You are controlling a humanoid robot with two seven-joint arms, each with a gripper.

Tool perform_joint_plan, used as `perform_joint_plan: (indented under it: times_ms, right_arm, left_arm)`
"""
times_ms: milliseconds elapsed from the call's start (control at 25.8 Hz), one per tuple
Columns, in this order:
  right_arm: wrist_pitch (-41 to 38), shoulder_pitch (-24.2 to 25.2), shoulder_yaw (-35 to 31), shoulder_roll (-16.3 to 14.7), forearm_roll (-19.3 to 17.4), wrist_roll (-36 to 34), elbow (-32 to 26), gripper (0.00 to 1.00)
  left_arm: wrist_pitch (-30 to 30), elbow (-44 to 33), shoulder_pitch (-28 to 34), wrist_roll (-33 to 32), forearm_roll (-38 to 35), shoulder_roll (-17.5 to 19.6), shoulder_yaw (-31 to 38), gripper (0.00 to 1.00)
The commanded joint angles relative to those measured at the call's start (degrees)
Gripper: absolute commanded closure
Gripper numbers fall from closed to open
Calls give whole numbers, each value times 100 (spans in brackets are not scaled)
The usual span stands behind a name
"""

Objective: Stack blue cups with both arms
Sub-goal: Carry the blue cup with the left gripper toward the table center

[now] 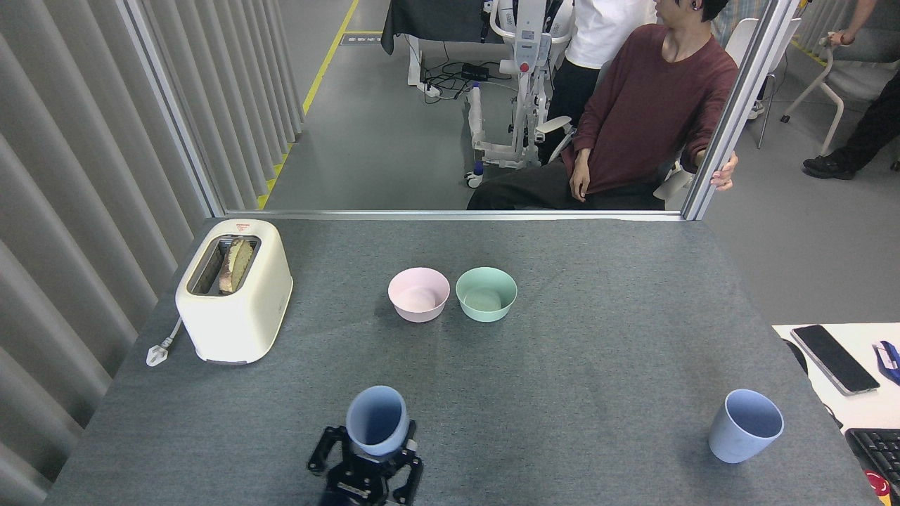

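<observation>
1. Your left gripper [367,460], a black multi-fingered claw, sits low at the near edge of the grey cloth-covered table [605,337], its fingers clamped around one pale blue tapered plastic cup [377,419], held upright with its mouth open.
2. The second pale blue cup [745,426] stands upright, alone, near the table's right edge, well apart from the first.
3. A pink bowl [418,294] and a mint-green bowl [486,294] sit just beside each other mid-table.
4. Your right gripper is out of view.
</observation>
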Motion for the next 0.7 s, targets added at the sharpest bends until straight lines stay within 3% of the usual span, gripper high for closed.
perform_joint_plan:
  times_ms: [0,194,311,350,388,660]
  right_arm:
    - [-6,-6,-13,1,0,-4,-5,0]
    - [-6,-15,-22,10,0,-12,4,0]
    - [3,-6,-13,19,0,-12,-5,0]
    - [3,-6,-4,19,0,-12,4,0]
    - [3,-15,-4,19,0,-12,4,0]
    - [-6,-32,-4,28,9,-12,-5,0]
  left_arm:
    - [-179,452,-149,-31,-482,-525,-344,43]
    - [-170,1041,-386,48,-553,-587,-511,41]
    - [-153,1067,-422,74,-535,-569,-502,25]
    - [-153,1067,-422,118,-526,-560,-502,7]
    - [-153,1050,-422,153,-500,-552,-502,0]
    - [-161,997,-334,197,-482,-560,-484,0]
